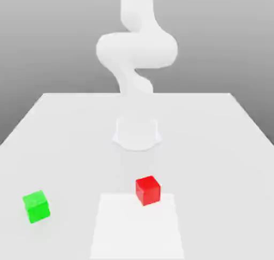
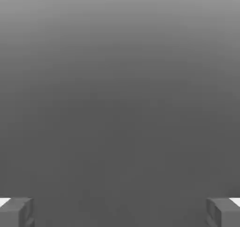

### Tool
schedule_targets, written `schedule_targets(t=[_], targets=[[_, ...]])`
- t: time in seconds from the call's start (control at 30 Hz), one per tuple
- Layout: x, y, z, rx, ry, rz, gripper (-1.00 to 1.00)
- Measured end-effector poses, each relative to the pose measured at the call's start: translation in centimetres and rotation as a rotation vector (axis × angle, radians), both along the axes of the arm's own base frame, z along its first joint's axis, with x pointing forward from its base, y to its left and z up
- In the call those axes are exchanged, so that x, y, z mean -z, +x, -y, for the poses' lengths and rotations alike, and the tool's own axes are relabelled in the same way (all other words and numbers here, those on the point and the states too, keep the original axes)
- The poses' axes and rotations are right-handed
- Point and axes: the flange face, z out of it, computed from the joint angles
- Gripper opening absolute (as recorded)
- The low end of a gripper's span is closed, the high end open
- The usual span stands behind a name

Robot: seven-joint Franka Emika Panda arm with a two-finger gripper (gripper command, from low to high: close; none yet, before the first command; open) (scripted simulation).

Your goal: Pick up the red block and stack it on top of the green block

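The red block sits on the white table near the front, at the far edge of a paler square patch. Well off toward the exterior view's left rests the green block, apart from the red one. In the hand view my gripper is open, its two grey fingertips standing far apart with nothing between them, facing a plain grey backdrop. Neither block touches the gripper.
The white table stretches wide around both blocks. My arm's white base stands at the table's middle behind the red block, and its links curve upward above it. A lighter square patch lies at the front.
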Motion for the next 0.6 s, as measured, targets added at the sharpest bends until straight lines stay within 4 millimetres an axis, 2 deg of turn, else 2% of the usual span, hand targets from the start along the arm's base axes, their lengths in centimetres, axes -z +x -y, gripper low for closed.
schedule_targets(t=[0.13, 0.23, 0.3, 0.43, 0.6], targets=[[9.9, 3.2, -0.9, -0.067, -0.045, -0.146, 0.00], [17.4, 3.9, -1.4, -0.119, -0.072, -0.255, 0.00], [22.5, 3.6, -1.7, -0.157, -0.088, -0.329, 0.00], [32.6, 1.2, -2.1, -0.241, -0.116, -0.489, 0.00], [45.1, -4.3, -2.4, -0.349, -0.140, -0.686, 0.00]])
